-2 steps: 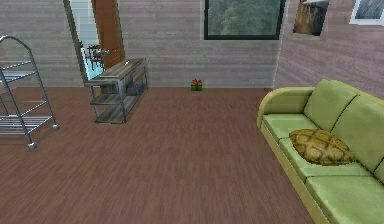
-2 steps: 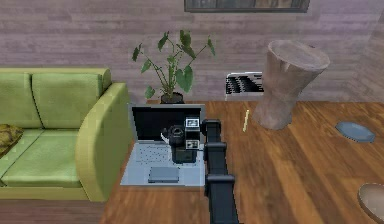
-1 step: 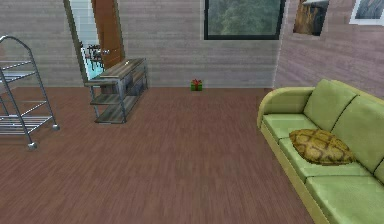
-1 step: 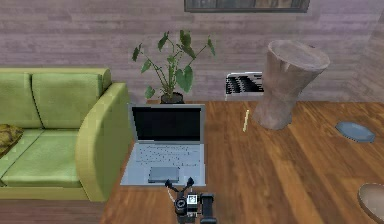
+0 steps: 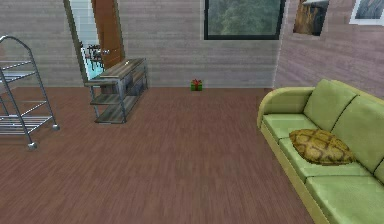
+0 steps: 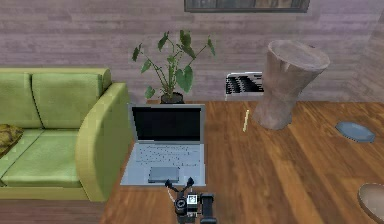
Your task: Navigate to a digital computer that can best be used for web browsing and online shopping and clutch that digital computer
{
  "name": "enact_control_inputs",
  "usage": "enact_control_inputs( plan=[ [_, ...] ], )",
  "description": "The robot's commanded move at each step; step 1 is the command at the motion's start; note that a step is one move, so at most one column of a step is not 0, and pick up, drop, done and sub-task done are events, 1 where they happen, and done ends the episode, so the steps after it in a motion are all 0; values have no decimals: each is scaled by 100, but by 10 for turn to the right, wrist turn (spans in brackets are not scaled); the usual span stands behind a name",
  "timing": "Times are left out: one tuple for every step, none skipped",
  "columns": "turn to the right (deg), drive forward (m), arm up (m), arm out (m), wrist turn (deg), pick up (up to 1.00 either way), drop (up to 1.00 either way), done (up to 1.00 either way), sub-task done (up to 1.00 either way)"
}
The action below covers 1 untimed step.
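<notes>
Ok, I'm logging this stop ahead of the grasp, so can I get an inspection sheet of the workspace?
Surface: wooden table top.
Job's things: laptop, lid up, screen dark, apparently on the table beside the green sofa.
Clutter: potted plant behind the laptop; wooden stool; small pale stick; brown cushion on the sofa.
Grippers: gripper just below the laptop in the arm side view; cannot tell whether it holds anything.
Cables: nothing seen.
Surroundings: metal cart; wood-topped table; doorway.
</notes>
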Motion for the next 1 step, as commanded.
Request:
enact_control_inputs(
  plan=[
    [0,0,10,0,0,0,0,0,0]
  ],
)
